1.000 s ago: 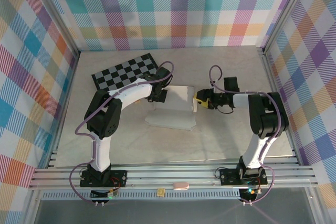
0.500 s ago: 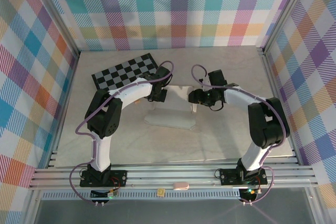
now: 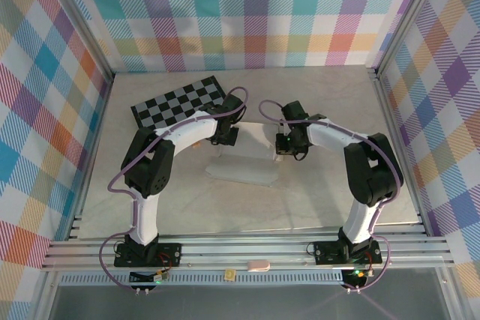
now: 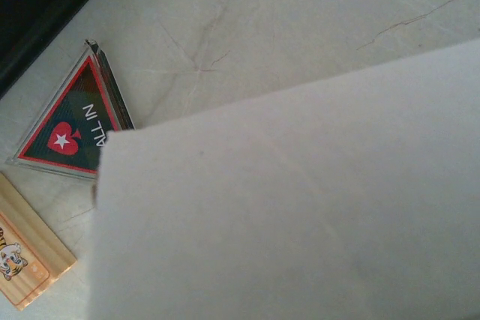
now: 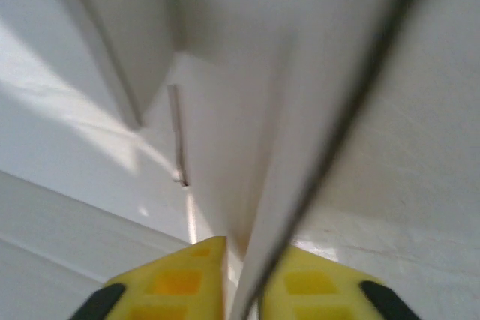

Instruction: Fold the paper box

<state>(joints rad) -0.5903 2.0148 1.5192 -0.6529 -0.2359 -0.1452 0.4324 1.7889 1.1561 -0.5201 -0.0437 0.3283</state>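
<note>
1. The paper box (image 3: 241, 170) is made of plain white thin cardboard, with no marking on it.
2. It lies near the middle of the table (image 3: 187, 204) and is only partly folded.
3. From the top, its near part lies flat on the surface, with a slanted corner at the left.
4. Its far part is the flat bottom, with side walls standing at its left and right.
5. The left wrist view has one wide, smooth panel (image 4: 300, 215) with a straight, slanted upper edge.
6. The right wrist view has a thin wall (image 5: 300, 185) seen edge-on, with shadowed inner folds beside it.
</note>
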